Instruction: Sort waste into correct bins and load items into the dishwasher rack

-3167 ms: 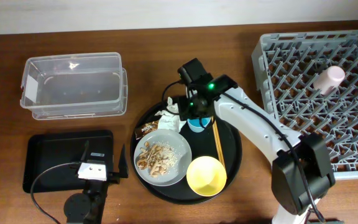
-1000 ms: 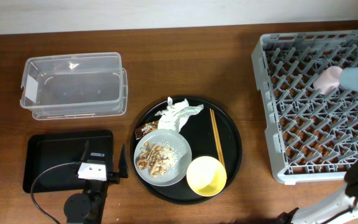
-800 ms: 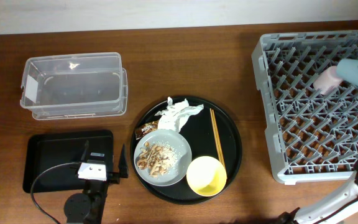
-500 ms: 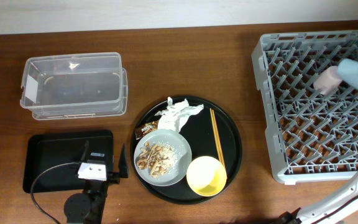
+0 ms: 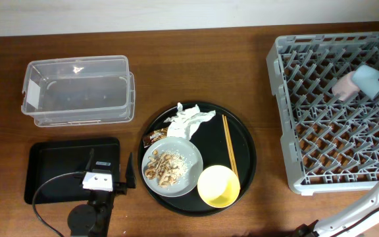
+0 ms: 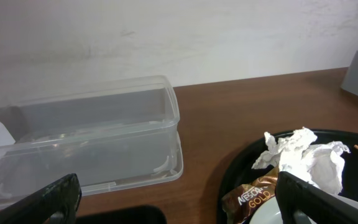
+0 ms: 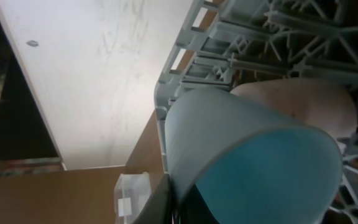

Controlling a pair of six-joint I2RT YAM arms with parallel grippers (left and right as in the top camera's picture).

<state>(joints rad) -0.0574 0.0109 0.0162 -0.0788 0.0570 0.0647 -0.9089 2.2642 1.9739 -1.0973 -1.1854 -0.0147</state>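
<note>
Blue cup (image 5: 368, 79) sits at the far right of the dishwasher rack (image 5: 288, 118), just beside the pink cup (image 5: 345, 87) lying there. I judge it is held there to be set down next to its mate. Right jaws are pinched on its wall, mostly cut off at the overhead's edge, so whether it touches the lattice I cannot tell. Left jaws stand wide apart and empty, parked near the clear tub (image 6: 92, 137), out of the way.

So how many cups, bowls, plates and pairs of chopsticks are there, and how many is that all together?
Cups: 2, the blue cup and the pink cup
Bowls: 1, the yellow bowl
Plates: 1, the grey plate
Pairs of chopsticks: 1
Total: 5
</note>
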